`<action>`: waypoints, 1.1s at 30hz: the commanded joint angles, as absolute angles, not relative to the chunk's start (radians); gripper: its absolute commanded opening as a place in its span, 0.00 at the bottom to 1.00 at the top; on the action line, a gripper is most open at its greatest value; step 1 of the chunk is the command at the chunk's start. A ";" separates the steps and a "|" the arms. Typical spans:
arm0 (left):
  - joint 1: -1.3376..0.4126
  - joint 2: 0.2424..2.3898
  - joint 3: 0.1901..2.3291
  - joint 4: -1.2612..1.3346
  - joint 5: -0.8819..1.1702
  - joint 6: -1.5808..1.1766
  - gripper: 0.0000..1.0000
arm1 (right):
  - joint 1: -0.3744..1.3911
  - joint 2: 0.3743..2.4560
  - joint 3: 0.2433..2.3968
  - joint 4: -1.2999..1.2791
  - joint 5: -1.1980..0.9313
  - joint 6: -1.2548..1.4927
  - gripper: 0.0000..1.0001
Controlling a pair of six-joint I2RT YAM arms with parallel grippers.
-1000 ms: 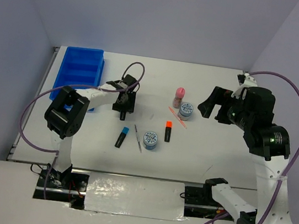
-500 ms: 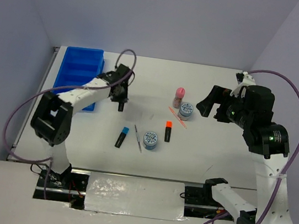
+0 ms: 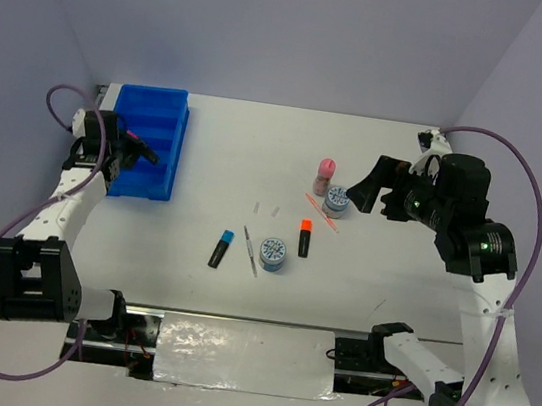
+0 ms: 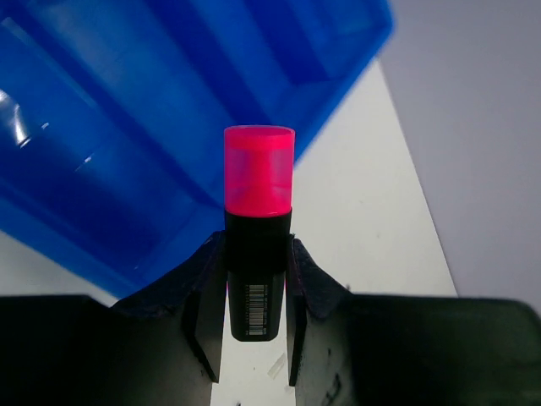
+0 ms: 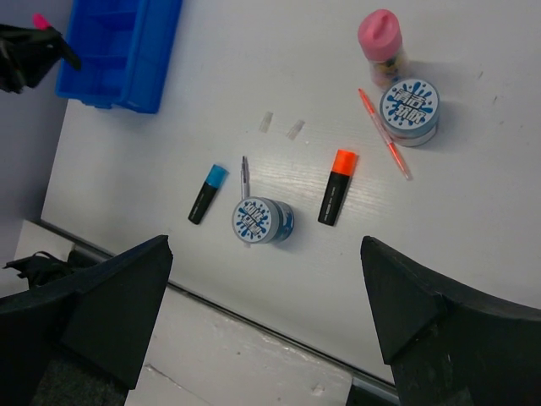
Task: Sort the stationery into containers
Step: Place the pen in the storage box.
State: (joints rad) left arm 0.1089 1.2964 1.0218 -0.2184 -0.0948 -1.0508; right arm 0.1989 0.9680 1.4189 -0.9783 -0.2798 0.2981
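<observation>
My left gripper [image 4: 256,247] is shut on a black highlighter with a pink cap [image 4: 259,169] and holds it in the air above the blue tray [image 4: 127,127]. From above, this gripper [image 3: 143,152] hangs over the tray's middle compartments. On the table lie a blue-capped highlighter [image 3: 221,248], a grey stick [image 3: 249,250], a blue-white disc [image 3: 272,253], an orange-capped highlighter [image 3: 305,236], an orange stick [image 3: 321,212], a second disc [image 3: 337,200] and a pink-capped tube [image 3: 324,176]. My right gripper [image 3: 371,193] is open and high above them, holding nothing.
Two small tape scraps [image 3: 265,208] lie mid-table. The tray [image 5: 118,51] sits at the table's far left, near the left edge and side wall. Purple cables loop off both arms. The near table edge [image 5: 254,317] runs below the stationery.
My left arm has swung from the table's middle out to the left, carrying the pink-capped highlighter over the blue tray. The right arm has barely shifted.
</observation>
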 commanded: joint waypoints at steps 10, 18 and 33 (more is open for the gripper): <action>0.230 1.367 0.903 0.022 -0.091 -1.230 0.04 | 0.232 0.966 1.411 -0.926 -0.324 0.284 1.00; 0.235 1.371 0.868 0.032 -0.092 -1.243 0.20 | 0.244 0.992 1.425 -0.920 -0.330 0.285 1.00; 0.236 1.350 0.838 -0.050 -0.110 -1.288 0.51 | 0.250 1.019 1.419 -0.900 -0.348 0.301 1.00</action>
